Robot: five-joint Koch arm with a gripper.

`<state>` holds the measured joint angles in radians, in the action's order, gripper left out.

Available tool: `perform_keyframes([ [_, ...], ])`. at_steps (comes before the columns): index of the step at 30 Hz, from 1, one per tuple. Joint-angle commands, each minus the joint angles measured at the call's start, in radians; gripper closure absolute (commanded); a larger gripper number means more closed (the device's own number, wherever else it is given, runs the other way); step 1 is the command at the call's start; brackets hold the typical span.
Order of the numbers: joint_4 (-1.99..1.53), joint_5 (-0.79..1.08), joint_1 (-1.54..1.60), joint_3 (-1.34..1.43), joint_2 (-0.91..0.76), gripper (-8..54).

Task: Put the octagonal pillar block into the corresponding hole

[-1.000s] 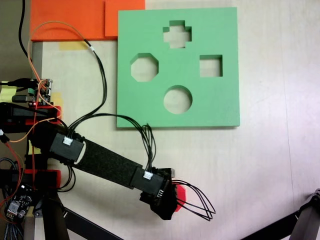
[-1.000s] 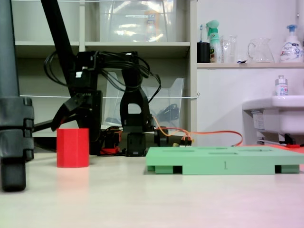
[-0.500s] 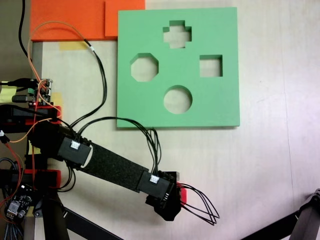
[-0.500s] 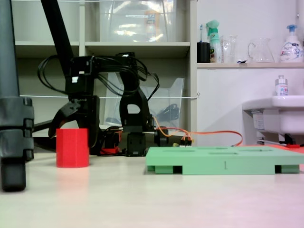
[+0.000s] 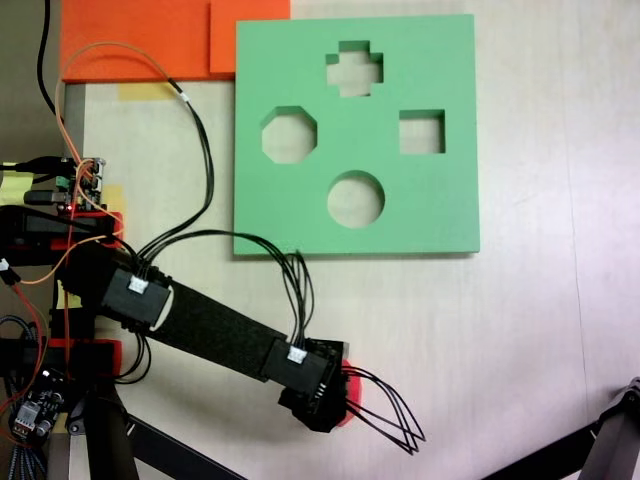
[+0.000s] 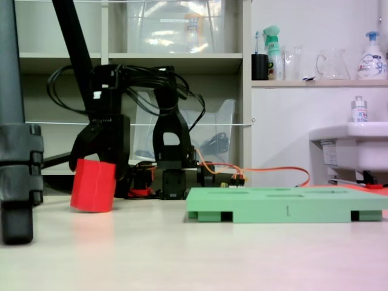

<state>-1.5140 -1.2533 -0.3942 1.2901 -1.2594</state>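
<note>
In the side-on fixed view the gripper [image 6: 91,159] sits low at the left of the frame, its black plastic jaws clamped on the upper part of the block [image 6: 93,185], a matte bright red foam prism with flat faces. The block is tilted, its top leaning toward the right of that frame, and its lower left edge looks to be touching or just off the table [image 6: 200,254], though the angle makes that hard to judge. In the top-down fixed view the gripper [image 5: 335,400] is in the lower middle, and the block [image 5: 348,412] shows as a thin red sliver at the right edge of the black wrist housing, with looped black wires fanning out beside it. The arm [image 5: 205,330], a dark textured link with boxy motors, runs from there up to the left edge. Well apart, in the upper middle, lies the board [image 5: 440,200], a flat square slab of pale green foam with four cutouts; the hole [image 5: 289,136], eight-sided, is the left one, and pale table surface shows through it. Orange foam sheets [image 5: 140,38] lie in the upper left corner, touching the board's edge.
</note>
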Motion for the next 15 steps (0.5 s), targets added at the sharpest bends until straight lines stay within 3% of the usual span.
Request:
perform_keyframes([
  [1, -0.078, -0.032, 0.009, -0.006, -0.087, 29.6],
  [8, -0.143, -0.172, 0.167, -0.028, -0.262, 29.6],
  [11, -0.158, -0.314, 0.310, -0.028, -0.322, 29.6],
  [15, -0.156, -0.652, 0.623, -0.028, -0.344, 29.6],
])
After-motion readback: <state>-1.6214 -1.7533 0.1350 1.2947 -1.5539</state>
